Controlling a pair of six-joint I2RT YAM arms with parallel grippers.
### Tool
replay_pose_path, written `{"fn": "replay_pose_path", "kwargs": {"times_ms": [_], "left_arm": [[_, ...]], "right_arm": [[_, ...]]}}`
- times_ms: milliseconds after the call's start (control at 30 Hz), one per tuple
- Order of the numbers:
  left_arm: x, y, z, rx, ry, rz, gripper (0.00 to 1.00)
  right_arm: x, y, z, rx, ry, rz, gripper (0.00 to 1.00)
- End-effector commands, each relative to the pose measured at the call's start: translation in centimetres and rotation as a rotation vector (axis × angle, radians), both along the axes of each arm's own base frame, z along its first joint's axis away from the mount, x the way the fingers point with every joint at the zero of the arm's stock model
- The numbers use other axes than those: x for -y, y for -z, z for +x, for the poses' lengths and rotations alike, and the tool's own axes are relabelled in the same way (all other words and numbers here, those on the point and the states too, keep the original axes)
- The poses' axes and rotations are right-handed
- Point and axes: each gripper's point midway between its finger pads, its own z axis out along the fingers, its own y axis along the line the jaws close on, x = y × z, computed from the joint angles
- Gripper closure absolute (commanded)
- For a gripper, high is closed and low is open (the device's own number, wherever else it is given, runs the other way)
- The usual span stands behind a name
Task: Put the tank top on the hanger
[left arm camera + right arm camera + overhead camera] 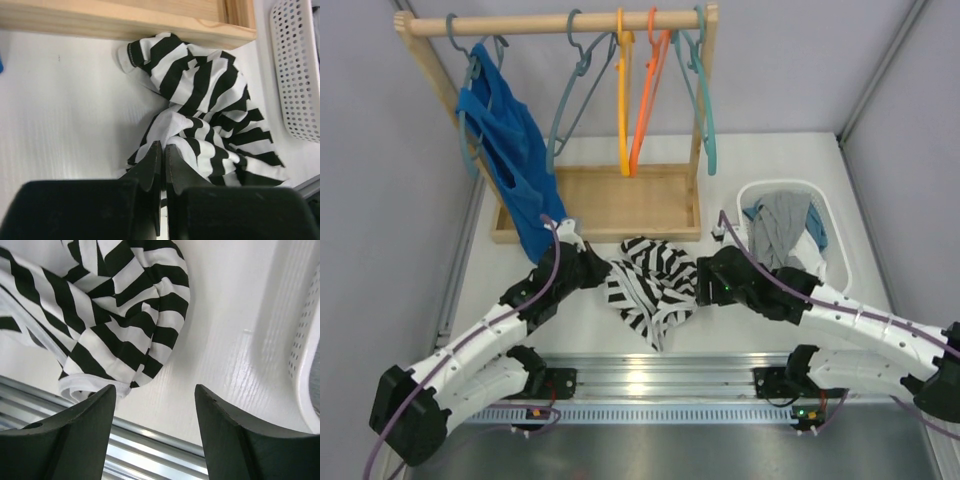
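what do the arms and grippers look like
The left arm and right arm have white links, black joints and a purple cable alongside. The left gripper and right gripper are black with wedge-shaped fingers.

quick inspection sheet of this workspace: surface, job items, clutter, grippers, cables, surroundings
surface: white table, faint grain.
job's things: tank top crumpled on the table in front of the rack base, not on a hanger; hanger hangs bare on the rack.
clutter: white basket holding a grey garment; blue top on another hanger; yellow hanger, orange hanger and teal hangers on the rack.
grippers: left gripper shut, pinching the tank top's edge; right gripper open beside the fabric, gripping nothing.
cables: purple cables along both arms, no snag seen.
surroundings: wooden rack, metal rail at the near edge, grey walls.
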Motion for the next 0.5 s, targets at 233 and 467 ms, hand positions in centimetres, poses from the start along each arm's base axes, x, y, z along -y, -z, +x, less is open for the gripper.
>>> {"fn": "replay_pose_path", "kwargs": {"times_ms": [233,467], "left_arm": [[2.0,0.9,-1.3,-0.067,0.151,-0.023,1.0],[1.6,0.7,-1.7,-0.055,0.162,-0.01,1.0]], "right_arm": [[-7.3,-1.1,-4.4,-0.008,-0.186,0.023,0.41],[-10.6,3.7,-7.1,-0.129,-0.209,0.006,0.21]]}}
